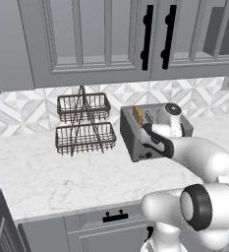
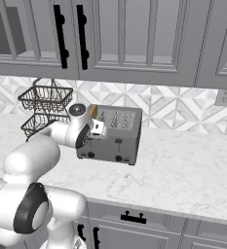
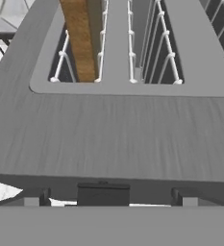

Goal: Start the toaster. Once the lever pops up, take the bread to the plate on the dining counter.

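The grey toaster (image 1: 134, 139) (image 2: 116, 138) stands on the kitchen counter against the tiled wall. The bread (image 1: 137, 115) (image 2: 93, 108) (image 3: 80, 38), a golden-tan slice, stands upright in the leftmost slot and pokes out of the top. My gripper (image 3: 111, 198) (image 2: 96, 135) hangs open at the toaster's front top edge, left of centre. In the hand view a dark lever (image 3: 103, 191) sits between its fingertips (image 3: 38, 197), with nothing gripped. The toaster's top (image 3: 113, 129) stretches away toward the slots. The plate and the dining counter are out of view.
A two-tier wire basket rack (image 1: 84, 123) (image 2: 44, 104) stands just left of the toaster. Grey upper cabinets (image 1: 111, 39) hang above. White marble counter (image 1: 52, 177) (image 2: 183, 175) lies open in front and to the right. A wall outlet (image 2: 223, 97) is at the far right.
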Available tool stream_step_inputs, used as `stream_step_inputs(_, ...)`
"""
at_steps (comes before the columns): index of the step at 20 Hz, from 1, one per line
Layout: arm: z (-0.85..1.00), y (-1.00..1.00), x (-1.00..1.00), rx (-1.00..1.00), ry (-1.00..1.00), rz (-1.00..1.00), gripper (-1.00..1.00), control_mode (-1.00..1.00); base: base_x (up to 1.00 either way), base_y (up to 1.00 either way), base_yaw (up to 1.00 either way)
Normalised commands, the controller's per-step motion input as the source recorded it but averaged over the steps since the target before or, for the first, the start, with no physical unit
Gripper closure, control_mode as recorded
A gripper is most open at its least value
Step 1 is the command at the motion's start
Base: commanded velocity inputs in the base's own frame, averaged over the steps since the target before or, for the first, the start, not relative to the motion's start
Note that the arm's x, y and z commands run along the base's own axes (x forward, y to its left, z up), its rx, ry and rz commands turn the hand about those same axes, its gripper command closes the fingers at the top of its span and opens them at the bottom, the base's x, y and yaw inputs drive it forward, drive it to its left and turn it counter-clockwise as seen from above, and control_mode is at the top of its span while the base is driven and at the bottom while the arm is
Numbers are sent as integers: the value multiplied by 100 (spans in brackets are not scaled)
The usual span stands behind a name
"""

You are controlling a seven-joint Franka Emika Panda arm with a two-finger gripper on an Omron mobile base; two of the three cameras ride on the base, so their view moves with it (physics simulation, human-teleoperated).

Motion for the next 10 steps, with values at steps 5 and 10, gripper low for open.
stream_step_inputs(5,-19,0,8,-1,0,0,-100,-100,0,0,0)
stream_step_inputs(10,-9,0,16,0,0,0,-100,-100,0,0,0)
